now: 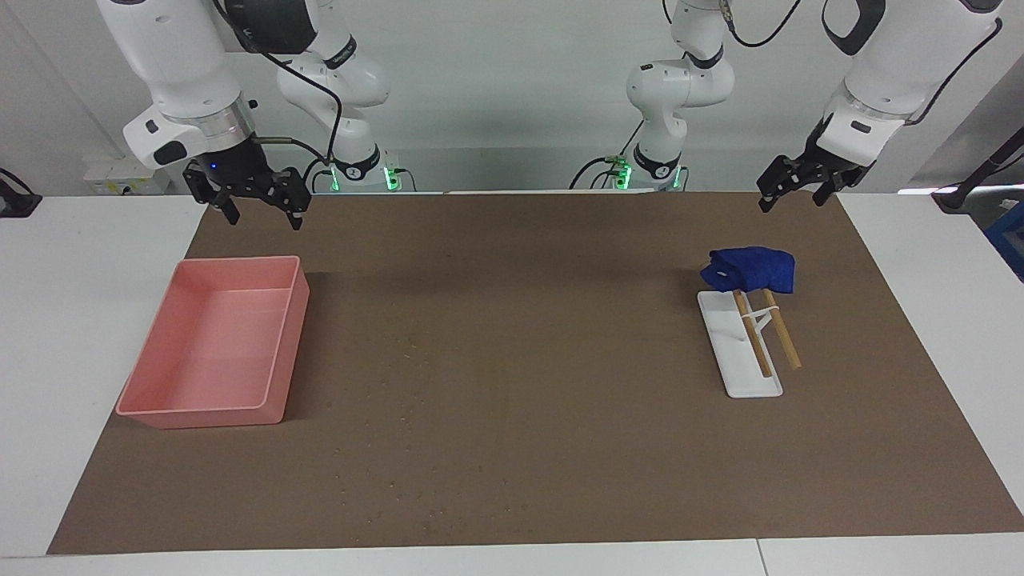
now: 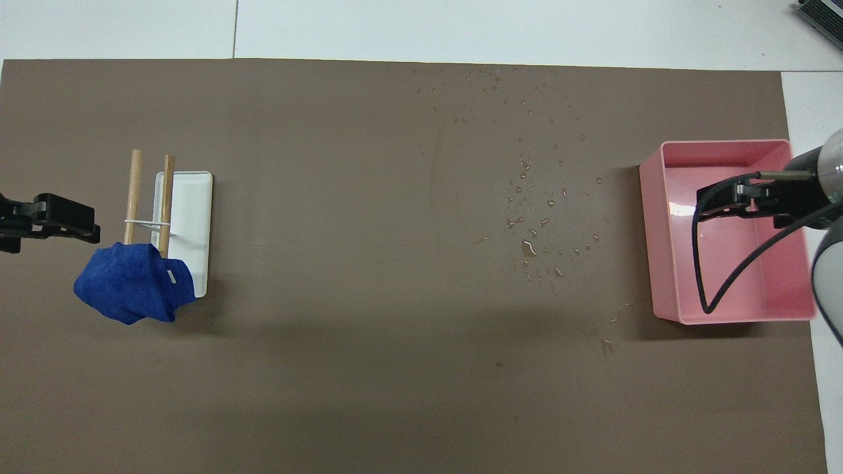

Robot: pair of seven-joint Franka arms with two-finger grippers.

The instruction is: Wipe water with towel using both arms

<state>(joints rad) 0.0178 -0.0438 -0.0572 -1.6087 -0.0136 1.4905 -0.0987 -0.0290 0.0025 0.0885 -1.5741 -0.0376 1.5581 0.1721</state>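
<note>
Deep-blue soft cloth towel (image 1: 750, 269) sits bunched at the robot-side end of a white rectangular tray (image 1: 724, 328), toward the left arm's end of the brown mat-covered counter (image 1: 560, 360); small white tag visible on it in the overhead view (image 2: 135, 283). Two wooden sticks (image 1: 766, 334) held level above the tray by a white stand run under the cloth. Water (image 2: 533, 217), scattered tiny droplets, lies mid-counter, at approx 9 o'clock from the pink rectangular plastic bin (image 2: 668, 230) in the overhead view, running farther from the robots from there. Bin is toward the right arm's end. Left pincer (image 1: 790, 192) hangs raised at approx 1 o'clock from the towel in the facing view, fingers spread, nothing in them, well apart from the cloth. Right pincer (image 1: 260, 210) hangs raised near the bin, at approx 12 o'clock from it in the facing view, fingers spread, also holding nothing.
</note>
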